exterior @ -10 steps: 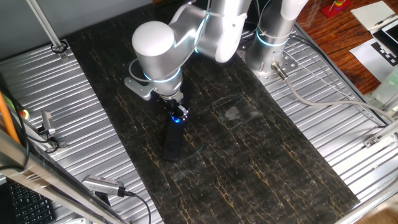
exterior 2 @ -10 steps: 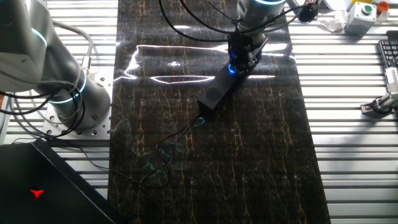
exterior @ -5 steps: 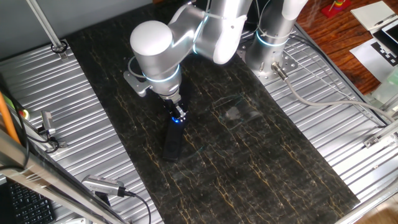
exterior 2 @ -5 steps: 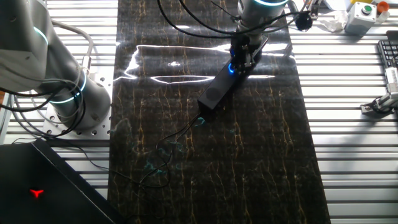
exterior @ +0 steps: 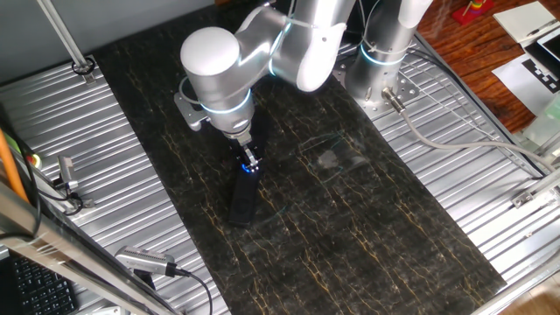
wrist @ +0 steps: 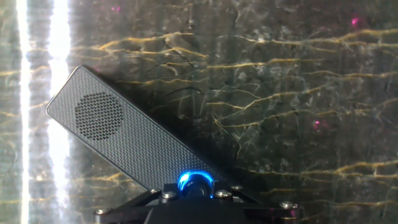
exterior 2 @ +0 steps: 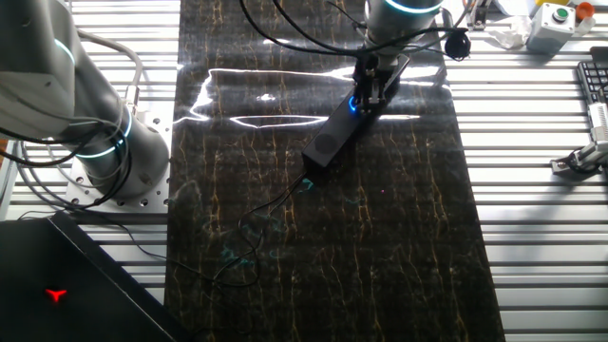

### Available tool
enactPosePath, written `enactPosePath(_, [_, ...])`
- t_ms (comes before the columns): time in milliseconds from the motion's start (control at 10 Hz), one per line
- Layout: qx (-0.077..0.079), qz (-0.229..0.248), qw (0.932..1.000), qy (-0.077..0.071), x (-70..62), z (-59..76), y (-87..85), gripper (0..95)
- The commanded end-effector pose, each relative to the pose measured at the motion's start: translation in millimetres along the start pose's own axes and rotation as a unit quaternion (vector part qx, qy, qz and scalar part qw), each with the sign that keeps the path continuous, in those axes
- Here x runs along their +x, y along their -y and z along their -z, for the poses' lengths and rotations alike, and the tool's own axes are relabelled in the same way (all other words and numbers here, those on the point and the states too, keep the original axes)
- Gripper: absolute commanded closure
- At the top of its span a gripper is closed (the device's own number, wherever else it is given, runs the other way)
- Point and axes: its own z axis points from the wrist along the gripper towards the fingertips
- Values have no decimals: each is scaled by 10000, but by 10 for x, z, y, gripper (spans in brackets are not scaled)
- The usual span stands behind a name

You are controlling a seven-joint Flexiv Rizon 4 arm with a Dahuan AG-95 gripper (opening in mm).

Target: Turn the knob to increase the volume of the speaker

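The speaker [exterior: 242, 199] is a slim black bar lying on the dark marbled mat [exterior: 367, 227]. It also shows in the other fixed view [exterior 2: 330, 144] and in the hand view [wrist: 124, 140], where its mesh grille faces up. The knob [wrist: 196, 185] glows blue near the bar's middle; the blue light also shows in both fixed views [exterior: 249, 168] [exterior 2: 353, 104]. My gripper [exterior: 250, 160] [exterior 2: 367, 90] stands straight down over the knob, with its fingers closed around it. In the hand view only the gripper's dark lower body [wrist: 196, 205] shows just below the knob.
A thin cable [exterior 2: 271, 204] runs from the speaker's far end across the mat. A second arm's base [exterior 2: 100, 142] [exterior: 381, 66] stands beside the mat on the ribbed metal table [exterior: 105, 157]. A button box [exterior 2: 549, 21] and a keyboard [exterior 2: 594, 81] lie at the table's edge.
The wrist has rotated about its own axis over the knob, so its side flange and cable have swung round. The speaker has stayed in place.
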Motion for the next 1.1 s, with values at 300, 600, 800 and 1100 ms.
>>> enactPosePath(300, [21, 452, 9990, 72, 5, 1, 1, 760])
enactPosePath(600, [63, 693, 9975, 74, 5, 10, 1, 190])
enactPosePath(800, [61, 801, 9967, 66, 12, 67, 2, 190])
enactPosePath(1100, [93, 1254, 9920, 109, 46, 272, -10, 380])
